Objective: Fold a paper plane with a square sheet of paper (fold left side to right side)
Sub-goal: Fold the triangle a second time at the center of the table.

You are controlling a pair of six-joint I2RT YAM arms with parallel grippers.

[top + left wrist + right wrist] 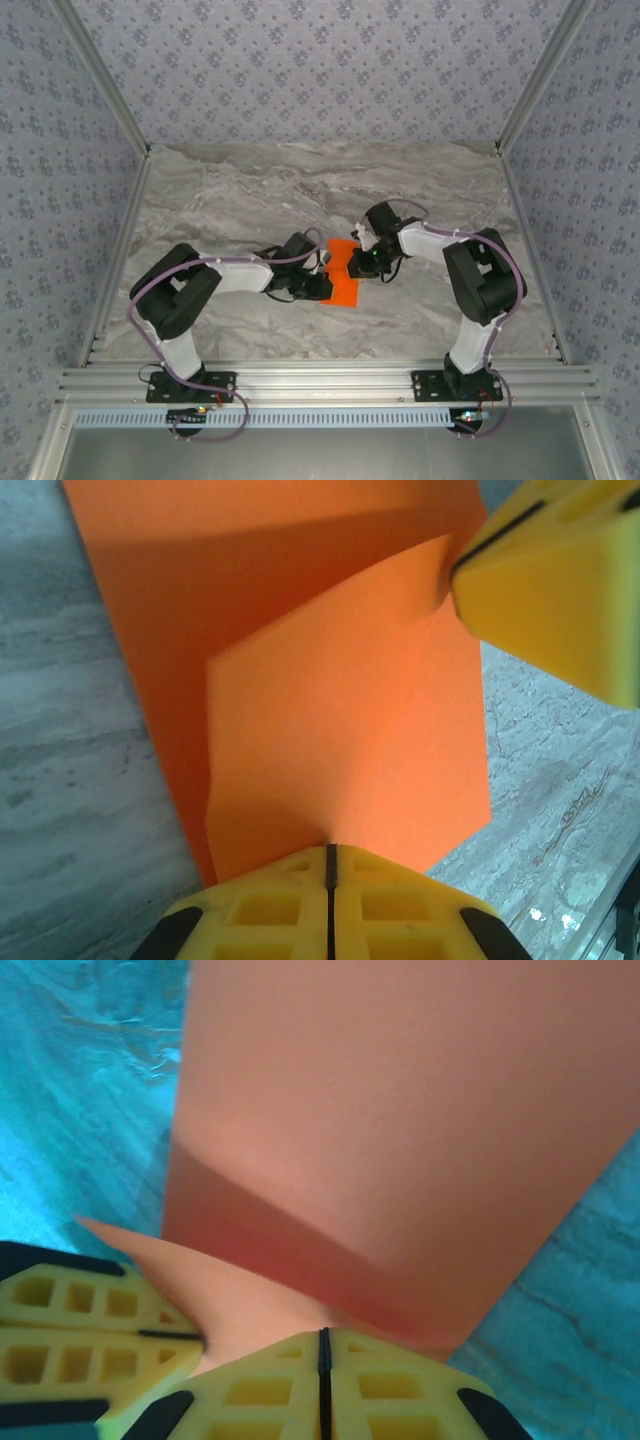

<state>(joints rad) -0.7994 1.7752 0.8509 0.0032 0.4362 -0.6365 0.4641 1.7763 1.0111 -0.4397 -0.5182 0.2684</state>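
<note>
Black-white arms [235, 275], lilac cables [138, 325], yellow gridded hands [330, 862].

Left hand [330, 852], right hand [322, 1336], seemingly closed

grey marble-look tabletop [250, 190] runs under the left gripper [322, 285] and right gripper [362, 268], flowery blue-grey wallpaper walls [320, 60] beyond and either side of them, aluminium rail [320, 385] behind
</note>
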